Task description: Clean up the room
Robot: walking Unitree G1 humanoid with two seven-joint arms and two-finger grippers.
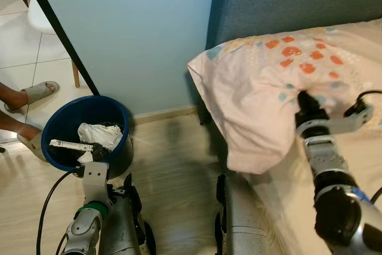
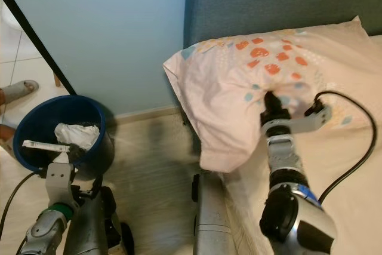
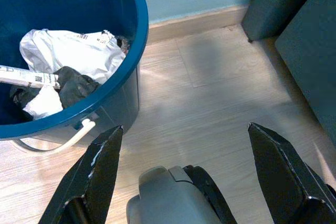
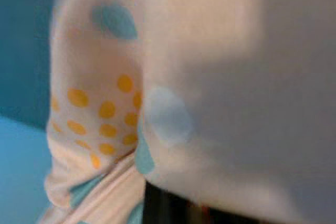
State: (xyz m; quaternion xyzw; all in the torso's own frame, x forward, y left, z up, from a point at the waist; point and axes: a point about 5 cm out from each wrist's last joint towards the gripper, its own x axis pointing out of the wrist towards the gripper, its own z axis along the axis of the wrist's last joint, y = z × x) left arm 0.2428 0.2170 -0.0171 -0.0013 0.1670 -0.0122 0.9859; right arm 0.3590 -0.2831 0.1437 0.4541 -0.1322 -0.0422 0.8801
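Pink pillow (image 1: 262, 88) | against right end effector (image 1: 307, 103) | on bed (image 1: 358, 165)

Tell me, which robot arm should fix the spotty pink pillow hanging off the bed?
The right. The right gripper is already pressed into the pink pillow with orange and blue spots on the bed. The left gripper hangs open low over the wooden floor, beside the blue plastic bin.

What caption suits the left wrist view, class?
Open left gripper hovering above wood floor beside a blue bucket holding crumpled trash.
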